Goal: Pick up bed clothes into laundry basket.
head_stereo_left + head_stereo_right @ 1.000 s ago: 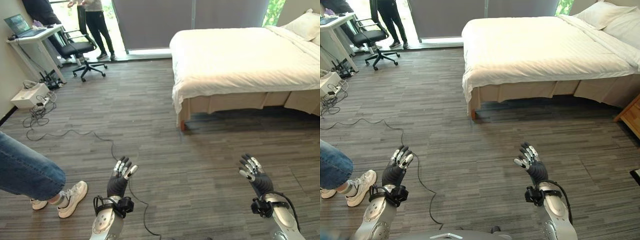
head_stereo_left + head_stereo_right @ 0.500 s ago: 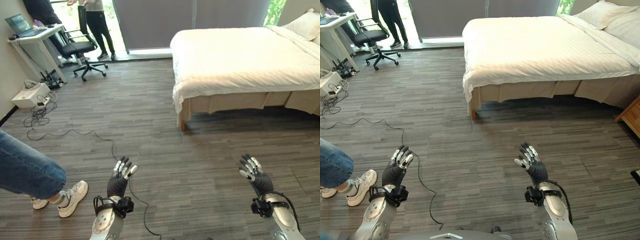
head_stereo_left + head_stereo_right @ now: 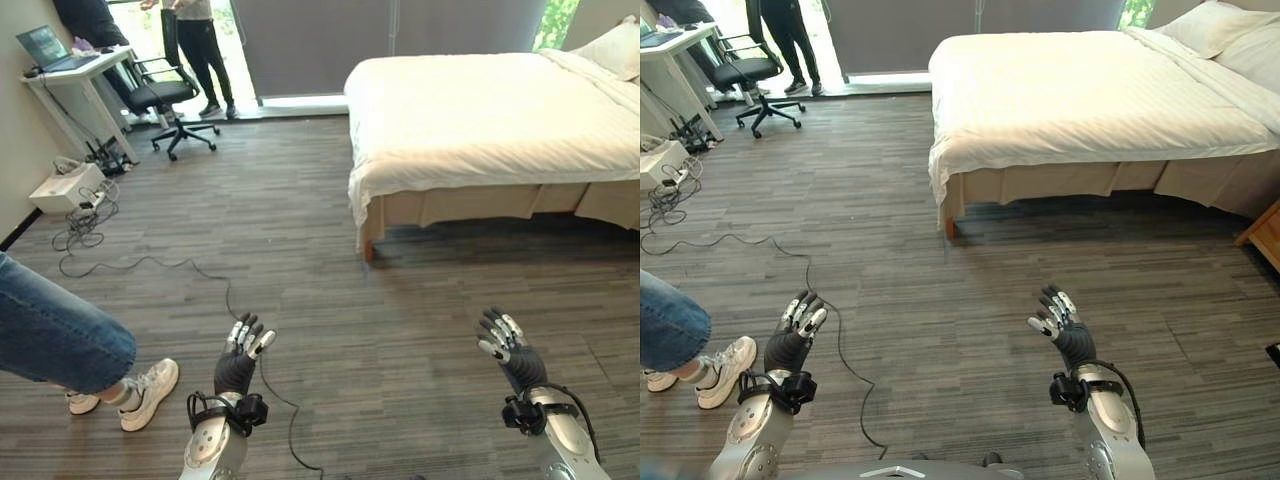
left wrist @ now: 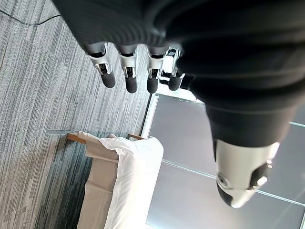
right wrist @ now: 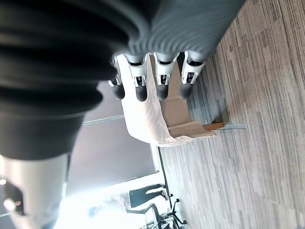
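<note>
While both hands hang empty over the grey wood-plank floor [image 3: 300, 220], the task stands at its approach step, I judge. The left hand [image 3: 240, 352] and the right hand [image 3: 505, 345] are raised with fingers straight and apart, holding nothing. The white striped bed clothes [image 3: 480, 115] lie spread flat on the low wooden-framed bed [image 3: 470, 205], well apart from both hands. The next move calls for closing that gap to the bed's near corner, then reaching for the hanging sheet edge; I can spot no laundry basket.
</note>
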Motion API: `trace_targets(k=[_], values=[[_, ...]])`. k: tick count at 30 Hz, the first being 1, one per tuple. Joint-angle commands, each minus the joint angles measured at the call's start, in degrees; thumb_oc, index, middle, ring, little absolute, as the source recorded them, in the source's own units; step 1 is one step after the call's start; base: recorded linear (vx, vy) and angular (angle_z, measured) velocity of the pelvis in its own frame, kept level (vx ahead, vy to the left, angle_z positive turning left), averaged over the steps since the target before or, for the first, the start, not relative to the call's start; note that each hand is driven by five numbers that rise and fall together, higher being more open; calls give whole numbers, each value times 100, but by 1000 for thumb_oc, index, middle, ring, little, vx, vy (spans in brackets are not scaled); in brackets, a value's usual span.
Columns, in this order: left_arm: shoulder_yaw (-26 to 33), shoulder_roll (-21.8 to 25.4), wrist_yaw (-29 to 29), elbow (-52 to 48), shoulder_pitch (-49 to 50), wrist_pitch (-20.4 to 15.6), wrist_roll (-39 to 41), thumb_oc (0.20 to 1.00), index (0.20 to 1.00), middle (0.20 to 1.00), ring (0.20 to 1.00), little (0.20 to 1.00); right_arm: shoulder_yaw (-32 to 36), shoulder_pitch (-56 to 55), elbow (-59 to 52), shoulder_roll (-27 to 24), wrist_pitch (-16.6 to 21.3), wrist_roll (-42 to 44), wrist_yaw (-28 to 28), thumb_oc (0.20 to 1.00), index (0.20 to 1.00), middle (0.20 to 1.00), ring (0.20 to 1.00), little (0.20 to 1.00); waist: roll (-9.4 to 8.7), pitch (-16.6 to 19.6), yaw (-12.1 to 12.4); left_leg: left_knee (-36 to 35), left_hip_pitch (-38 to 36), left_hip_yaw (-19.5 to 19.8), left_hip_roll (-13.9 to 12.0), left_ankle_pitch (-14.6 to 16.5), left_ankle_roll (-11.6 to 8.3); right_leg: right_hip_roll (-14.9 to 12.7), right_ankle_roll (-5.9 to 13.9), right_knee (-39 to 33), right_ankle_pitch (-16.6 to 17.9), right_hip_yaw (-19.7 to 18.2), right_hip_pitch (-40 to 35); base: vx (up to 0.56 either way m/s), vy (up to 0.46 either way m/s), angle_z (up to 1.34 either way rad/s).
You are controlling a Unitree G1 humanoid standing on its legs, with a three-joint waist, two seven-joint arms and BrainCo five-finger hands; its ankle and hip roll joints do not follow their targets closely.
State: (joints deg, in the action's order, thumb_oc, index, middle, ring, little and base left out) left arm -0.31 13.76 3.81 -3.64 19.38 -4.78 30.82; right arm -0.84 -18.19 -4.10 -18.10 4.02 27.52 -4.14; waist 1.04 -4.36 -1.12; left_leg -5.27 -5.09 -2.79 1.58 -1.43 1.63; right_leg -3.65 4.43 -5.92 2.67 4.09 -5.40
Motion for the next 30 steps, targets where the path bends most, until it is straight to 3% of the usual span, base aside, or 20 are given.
trace_targets(k=[1,30], values=[[111,231,-4,-158,-286,-338,53,1000,1000,1000,1000,1000,16,262,-320,89,346,119,23,1000,1000,1000,1000,1000,-271,-35,117,27,-88,718,-276,316,-168,-219,156,307,-361,100,-114,0,0,0],[80,304,-2,-226,-287,-349,81,1000,1000,1000,1000,1000,7,336,-322,89,375,215,61,1000,1000,1000,1000,1000,-301,6,145,27,-54,744,-296,311,-185,-195,139,252,-348,135,-133,0,0,0]])
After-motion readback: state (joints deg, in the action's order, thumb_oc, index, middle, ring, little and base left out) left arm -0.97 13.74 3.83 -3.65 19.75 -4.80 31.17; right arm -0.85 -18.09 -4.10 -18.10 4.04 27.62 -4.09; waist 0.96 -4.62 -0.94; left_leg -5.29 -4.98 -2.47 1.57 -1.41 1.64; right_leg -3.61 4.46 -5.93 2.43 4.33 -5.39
